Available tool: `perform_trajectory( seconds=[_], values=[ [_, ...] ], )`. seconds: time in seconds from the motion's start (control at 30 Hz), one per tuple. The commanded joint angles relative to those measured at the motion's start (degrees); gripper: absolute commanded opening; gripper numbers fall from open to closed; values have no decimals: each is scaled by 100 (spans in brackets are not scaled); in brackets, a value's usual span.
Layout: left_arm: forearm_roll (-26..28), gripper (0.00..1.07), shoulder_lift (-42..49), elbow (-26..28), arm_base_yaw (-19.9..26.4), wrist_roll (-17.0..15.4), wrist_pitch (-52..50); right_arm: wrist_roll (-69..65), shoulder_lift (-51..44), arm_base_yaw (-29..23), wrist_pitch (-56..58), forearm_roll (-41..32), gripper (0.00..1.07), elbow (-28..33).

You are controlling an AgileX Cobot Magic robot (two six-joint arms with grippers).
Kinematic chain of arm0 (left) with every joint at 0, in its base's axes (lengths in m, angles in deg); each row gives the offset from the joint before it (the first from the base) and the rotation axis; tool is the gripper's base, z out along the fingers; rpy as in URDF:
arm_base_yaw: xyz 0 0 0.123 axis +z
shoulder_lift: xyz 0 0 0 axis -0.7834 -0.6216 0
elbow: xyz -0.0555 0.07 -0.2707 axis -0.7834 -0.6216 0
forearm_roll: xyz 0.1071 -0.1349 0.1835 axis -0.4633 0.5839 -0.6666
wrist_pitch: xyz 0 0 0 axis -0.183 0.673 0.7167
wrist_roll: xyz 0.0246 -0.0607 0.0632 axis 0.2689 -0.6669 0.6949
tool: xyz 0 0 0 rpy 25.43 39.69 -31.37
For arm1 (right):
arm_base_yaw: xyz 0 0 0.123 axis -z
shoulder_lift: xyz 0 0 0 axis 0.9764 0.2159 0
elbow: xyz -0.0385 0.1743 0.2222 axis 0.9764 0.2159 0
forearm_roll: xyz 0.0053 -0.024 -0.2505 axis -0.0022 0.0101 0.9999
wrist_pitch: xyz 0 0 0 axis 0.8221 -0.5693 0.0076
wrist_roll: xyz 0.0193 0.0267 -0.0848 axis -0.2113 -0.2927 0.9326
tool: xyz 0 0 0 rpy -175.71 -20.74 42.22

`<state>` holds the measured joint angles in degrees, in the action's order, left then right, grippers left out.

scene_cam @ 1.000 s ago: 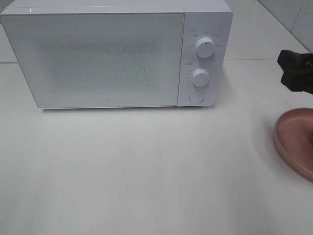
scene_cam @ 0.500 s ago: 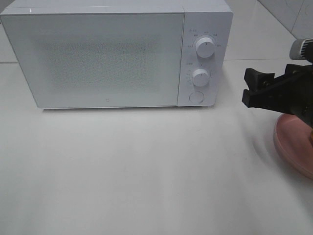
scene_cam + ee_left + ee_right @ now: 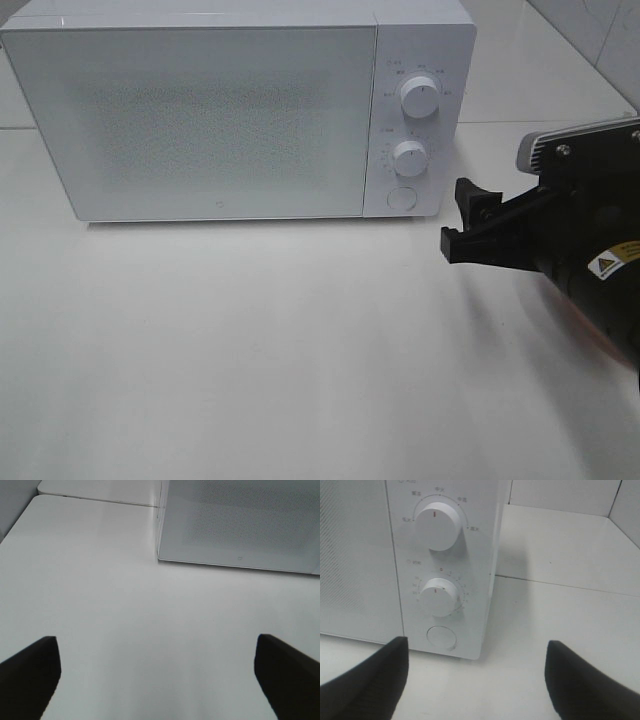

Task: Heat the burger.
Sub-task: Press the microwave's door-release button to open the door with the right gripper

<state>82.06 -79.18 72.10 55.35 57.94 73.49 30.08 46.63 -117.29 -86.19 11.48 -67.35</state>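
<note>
Smooth white bench [image 3: 250, 340], boxy white microwave [image 3: 238, 112], speckled door [image 3: 150, 130] shut, round upper knob [image 3: 419, 97] over round lower knob [image 3: 409, 157] — black right claw [image 3: 455, 215] near them, spread, empty, left claw [image 3: 157, 675] likewise released — burger out of view.

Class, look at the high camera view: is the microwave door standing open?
No, the microwave door is shut, lying flush with the control panel beside it.

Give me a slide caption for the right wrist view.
Open right hand faces the white microwave's two dials and round button.
</note>
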Motion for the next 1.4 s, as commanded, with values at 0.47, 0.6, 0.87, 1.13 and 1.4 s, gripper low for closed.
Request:
perform_trajectory(
  seconds=[0.47,0.6,0.87,1.13,1.4],
  values=[
    [6,98,132,0,29,0,-46,-556,395,-791,-252,-728,71,-11],
    [6,98,132,0,29,0,-46,-1507,395,-791,-281,-728,65,-11],
    [6,98,132,0,29,0,-46,-3793,395,-791,-258,-728,50,-11],
    [6,98,132,0,29,0,-46,-6812,395,-791,-178,-710,25,-11],
    [6,98,132,0,29,0,-46,-8325,395,-791,-178,-728,2,-11]
  ],
)
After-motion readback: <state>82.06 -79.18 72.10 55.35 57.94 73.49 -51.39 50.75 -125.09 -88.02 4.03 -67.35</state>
